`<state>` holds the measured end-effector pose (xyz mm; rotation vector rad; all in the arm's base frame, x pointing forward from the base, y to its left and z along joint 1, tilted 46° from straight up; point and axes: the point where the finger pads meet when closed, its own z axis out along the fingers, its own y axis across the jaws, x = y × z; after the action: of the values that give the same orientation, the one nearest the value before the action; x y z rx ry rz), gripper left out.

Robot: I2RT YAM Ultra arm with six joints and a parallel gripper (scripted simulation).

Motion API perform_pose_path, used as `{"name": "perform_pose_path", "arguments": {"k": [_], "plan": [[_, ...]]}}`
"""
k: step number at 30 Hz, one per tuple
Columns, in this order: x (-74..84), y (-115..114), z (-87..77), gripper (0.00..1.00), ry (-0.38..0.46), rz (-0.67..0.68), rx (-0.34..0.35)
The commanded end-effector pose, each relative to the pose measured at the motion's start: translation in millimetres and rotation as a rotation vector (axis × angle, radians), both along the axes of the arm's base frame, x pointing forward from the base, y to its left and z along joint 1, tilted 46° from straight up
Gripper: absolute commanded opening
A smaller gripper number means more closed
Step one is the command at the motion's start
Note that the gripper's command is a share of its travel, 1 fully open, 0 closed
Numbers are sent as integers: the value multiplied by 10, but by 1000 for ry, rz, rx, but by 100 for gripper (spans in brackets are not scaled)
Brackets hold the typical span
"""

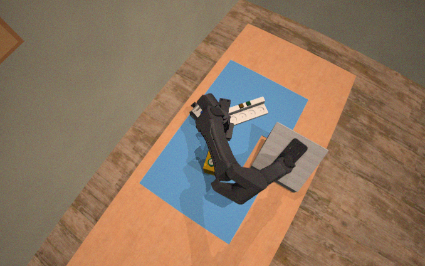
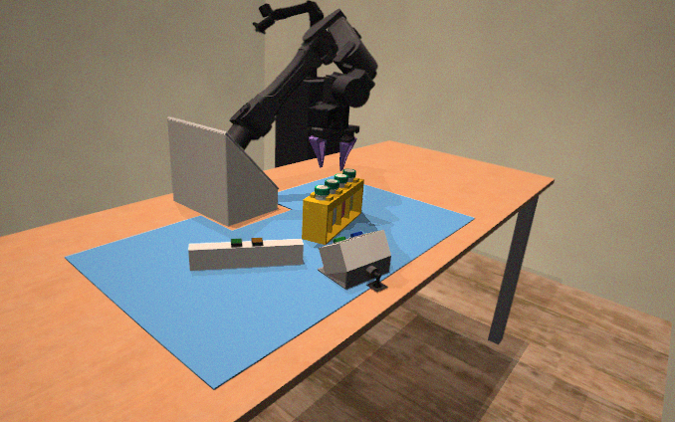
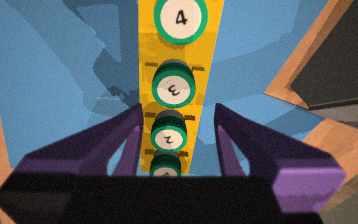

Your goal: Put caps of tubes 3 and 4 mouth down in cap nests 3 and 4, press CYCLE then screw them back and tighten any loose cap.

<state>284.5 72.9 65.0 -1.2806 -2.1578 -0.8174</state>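
Observation:
The yellow decapping station (image 3: 177, 85) runs up the middle of the wrist view, with green-rimmed caps on all its tubes: cap 4 (image 3: 180, 20), cap 3 (image 3: 173, 89), cap 2 (image 3: 169, 136) and cap 1 (image 3: 165, 167) at the bottom. My gripper (image 3: 178, 111) hovers above the station, open about half way and empty. Its purple fingers straddle the row near cap 2 without touching. In the exterior view the gripper (image 2: 331, 163) hangs a little above the station (image 2: 333, 209). The white cap tray (image 1: 247, 113) has empty nests.
The console (image 2: 246, 254) carries the green lamp (image 2: 236, 242) and the amber lamp (image 2: 257, 241), both dark. The key desk (image 2: 354, 258) with the green key (image 2: 339, 239) and the blue key (image 2: 355, 234) stands in front of the station. The grey wedge (image 2: 214, 171) holds the arm's base.

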Motion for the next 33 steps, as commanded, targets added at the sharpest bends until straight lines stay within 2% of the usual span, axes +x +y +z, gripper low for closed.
{"name": "perform_pose_path", "arguments": {"k": [1, 3, 4, 5, 6, 7, 9, 10, 11, 12, 13, 20, 31, 33], "plan": [[44, -19, 55, 49, 170, -195, -30], [44, -19, 55, 49, 229, -253, -38], [44, -19, 55, 49, 287, -310, -46], [44, -19, 55, 49, 288, -311, -47], [44, -19, 55, 49, 347, -369, -55], [44, -19, 55, 49, 347, -369, -55], [44, -18, 55, 49, 453, -473, -70], [44, -19, 55, 49, 465, -486, -72], [44, -19, 55, 49, 524, -543, -80], [44, -18, 55, 49, 525, -544, -81], [45, -19, 56, 49, 581, -598, -89], [48, -21, 60, 49, 581, -598, -89], [19, 214, -171, 49, 581, -598, -88], [19, 214, -171, 49, 581, -598, -88]]}}
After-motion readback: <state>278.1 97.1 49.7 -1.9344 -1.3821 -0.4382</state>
